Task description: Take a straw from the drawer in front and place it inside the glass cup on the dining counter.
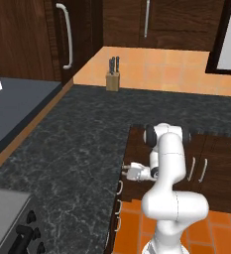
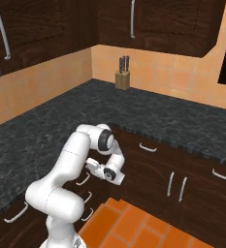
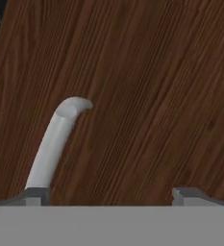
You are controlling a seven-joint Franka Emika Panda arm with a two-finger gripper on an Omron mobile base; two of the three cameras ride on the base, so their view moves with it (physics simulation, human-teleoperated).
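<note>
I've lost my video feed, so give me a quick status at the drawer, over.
Gripper open, jaws wide, right up at the drawer front. Silver handle sits by one fingertip, not clamped. Drawer shut. Nothing in the way.

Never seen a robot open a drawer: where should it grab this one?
By the thin curved silver handle on the drawer front, approached straight on. It arches off the flat wood, leaving a gap behind; the open jaws should straddle its bar, then pull back.

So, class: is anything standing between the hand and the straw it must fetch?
Yes. The closed drawer front faces the open hand; its silver handle rises by one fingertip. No straw is visible.
</note>
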